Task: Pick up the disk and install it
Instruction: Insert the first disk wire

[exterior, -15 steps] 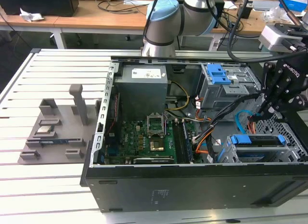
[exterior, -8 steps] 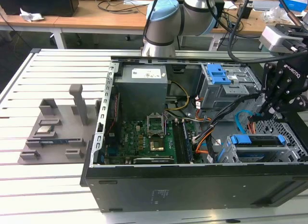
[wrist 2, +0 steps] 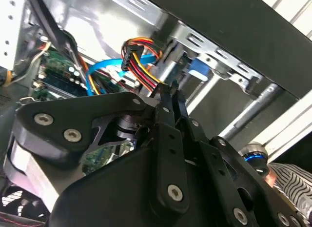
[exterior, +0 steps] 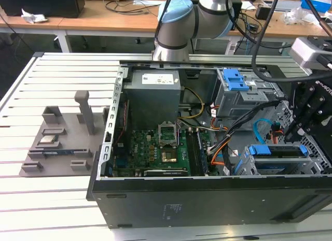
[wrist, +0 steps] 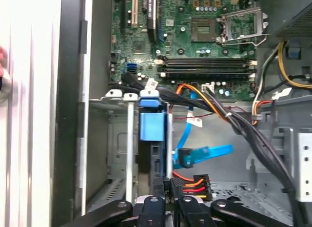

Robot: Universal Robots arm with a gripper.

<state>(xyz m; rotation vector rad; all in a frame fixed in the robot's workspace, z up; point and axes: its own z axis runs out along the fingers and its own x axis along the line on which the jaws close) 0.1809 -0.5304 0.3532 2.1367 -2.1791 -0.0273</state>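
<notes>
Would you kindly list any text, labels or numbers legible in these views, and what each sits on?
Power supply label: print too small to read.
Case side sticker: too small to read.
White cable tags: blurred, unreadable.
No text can be quoted.

Light: bright and even in the exterior view, shadowed inside the case (exterior: 207, 189).
Glare: on chassis metal (wrist 2: 102, 22).
Blur: gripper (wrist 2: 168, 97) was soft up close.

Open PC case (exterior: 207, 199) on slatted table (exterior: 52, 75); gripper (exterior: 306, 119) above drive bay w/ disk (exterior: 277, 150).
</notes>
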